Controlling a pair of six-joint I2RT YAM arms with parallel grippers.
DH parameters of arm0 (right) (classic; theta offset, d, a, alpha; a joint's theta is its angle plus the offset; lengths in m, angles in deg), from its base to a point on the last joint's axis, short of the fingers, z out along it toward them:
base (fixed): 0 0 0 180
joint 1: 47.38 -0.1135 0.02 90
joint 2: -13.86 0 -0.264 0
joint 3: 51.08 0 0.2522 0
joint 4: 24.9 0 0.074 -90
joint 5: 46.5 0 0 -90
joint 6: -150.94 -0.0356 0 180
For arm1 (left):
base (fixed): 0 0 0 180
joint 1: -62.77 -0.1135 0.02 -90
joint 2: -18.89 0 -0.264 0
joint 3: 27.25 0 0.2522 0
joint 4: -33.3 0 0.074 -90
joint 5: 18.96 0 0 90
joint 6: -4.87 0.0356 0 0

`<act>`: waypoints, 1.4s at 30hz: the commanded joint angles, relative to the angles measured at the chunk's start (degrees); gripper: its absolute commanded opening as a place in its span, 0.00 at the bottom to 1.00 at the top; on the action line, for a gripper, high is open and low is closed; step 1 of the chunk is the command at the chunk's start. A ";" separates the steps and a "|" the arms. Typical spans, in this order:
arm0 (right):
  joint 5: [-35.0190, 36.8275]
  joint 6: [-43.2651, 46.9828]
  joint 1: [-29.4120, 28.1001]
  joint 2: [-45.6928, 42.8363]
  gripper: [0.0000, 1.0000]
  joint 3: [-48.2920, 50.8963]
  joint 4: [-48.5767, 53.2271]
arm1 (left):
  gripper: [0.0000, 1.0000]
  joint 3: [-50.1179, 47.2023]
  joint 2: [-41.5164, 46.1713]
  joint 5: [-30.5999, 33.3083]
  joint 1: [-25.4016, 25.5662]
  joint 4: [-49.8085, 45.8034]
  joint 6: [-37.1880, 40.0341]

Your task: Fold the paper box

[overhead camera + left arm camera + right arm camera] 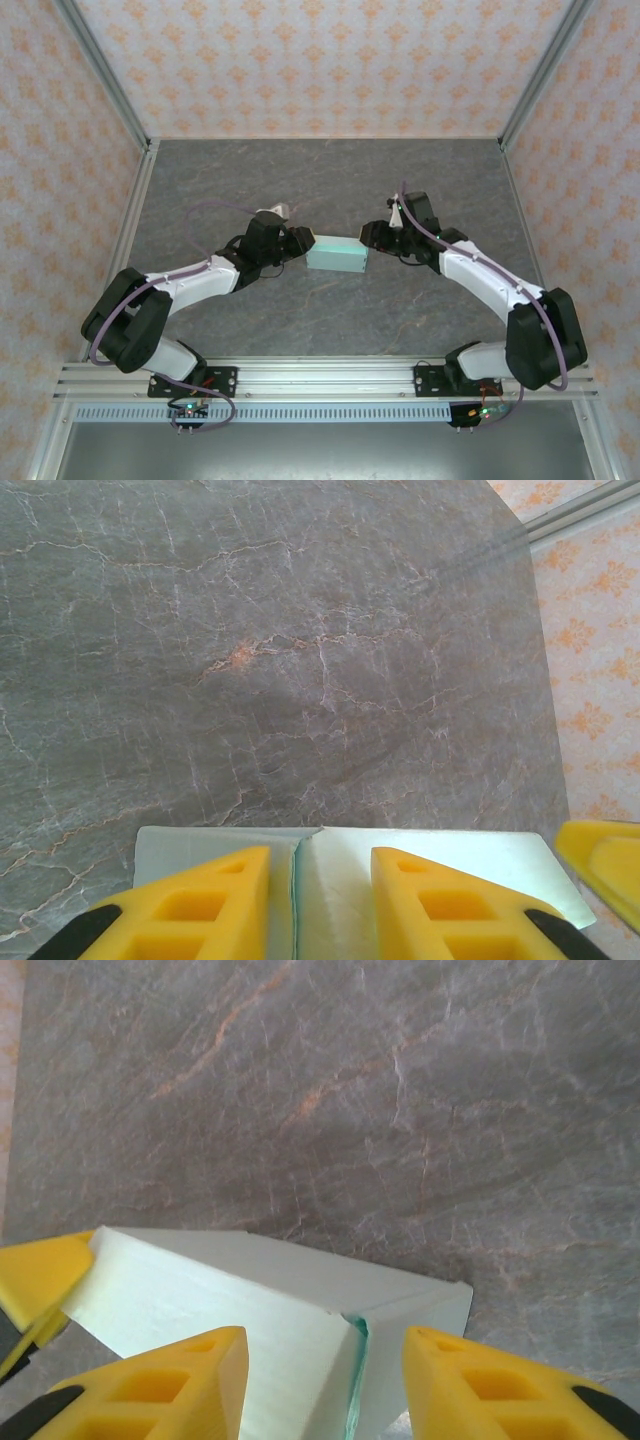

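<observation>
The paper box [337, 256] is a small, closed, pale mint-green rectangular box lying on the dark stone-patterned table, mid-way between the arms. My left gripper [300, 243] is at its left end. In the left wrist view the yellow fingers [200, 900] stand apart over the box's face [470, 845], one on each side of a flap seam, and the box reaches past both. My right gripper [375, 238] is at the right end. In the right wrist view its fingers [480, 1380] stand apart around a corner seam of the box [200, 1290], gripping nothing.
The table [330, 180] is walled by patterned panels at the back and both sides, with metal posts [130, 130] at the corners. A finger of the other gripper shows at the edge of each wrist view [605, 865] [40, 1270].
</observation>
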State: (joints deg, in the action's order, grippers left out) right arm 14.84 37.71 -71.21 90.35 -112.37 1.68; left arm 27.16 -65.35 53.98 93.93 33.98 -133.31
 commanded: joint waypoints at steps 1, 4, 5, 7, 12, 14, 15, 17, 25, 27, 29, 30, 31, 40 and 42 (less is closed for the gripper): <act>-2.25 -2.59 0.18 0.55 0.43 3.60 -4.47 | 0.30 -1.89 -0.04 2.81 0.57 -6.35 0.28; -1.89 -3.22 0.36 0.92 0.39 6.53 -6.55 | 0.30 -2.67 -0.11 2.39 0.66 -5.71 0.26; -1.77 -3.44 0.51 1.01 0.38 7.22 -7.19 | 0.29 -3.11 -0.13 2.17 0.66 -5.22 0.16; -1.67 -3.83 0.79 1.10 0.35 9.02 -8.70 | 0.27 -4.00 -0.43 1.83 0.66 -4.70 0.12; -1.07 -4.01 1.11 2.03 0.28 11.07 -11.24 | 0.23 -5.39 -1.42 1.22 0.66 -3.29 0.22; -1.25 -4.11 1.21 3.16 0.27 11.64 -12.24 | 0.23 -5.83 -1.86 1.20 0.67 -2.78 0.20; -1.39 -4.42 1.18 3.63 0.26 12.20 -12.91 | 0.23 -6.00 -2.04 1.07 0.66 -2.67 0.22; -1.39 -5.02 1.18 4.22 0.26 13.60 -14.87 | 0.23 -6.34 -2.32 0.75 0.66 -2.31 0.13; -1.46 -6.53 1.21 4.93 0.23 17.34 -18.14 | 0.19 -8.56 -3.10 0.95 0.66 -1.91 0.81; -0.79 -7.12 1.18 5.07 0.21 18.52 -19.12 | 0.17 -9.79 -4.44 0.54 0.66 -0.22 -0.02; -0.52 -7.88 1.21 5.72 0.20 19.42 -20.24 | 0.15 -11.11 -5.92 0.18 0.77 2.16 -1.22; -0.59 -8.31 1.18 6.12 0.20 19.87 -21.05 | 0.15 -11.54 -6.59 -0.15 0.78 3.21 -1.69; -0.79 -8.54 1.23 6.63 0.19 19.97 -21.64 | 0.14 -11.43 -7.24 -0.43 0.77 3.62 -1.75; -0.40 -7.38 1.09 3.70 0.18 16.71 -17.72 | 0.14 -8.36 -1.66 1.81 1.34 -2.68 0.75; 0.05 -6.69 1.04 1.63 0.19 16.01 -15.79 | 0.16 -7.55 0.35 2.58 1.62 -4.79 1.49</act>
State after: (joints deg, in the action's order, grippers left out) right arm 12.41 29.06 -69.49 91.71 -97.48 -27.76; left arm 20.62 -65.03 55.67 94.41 45.24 -134.40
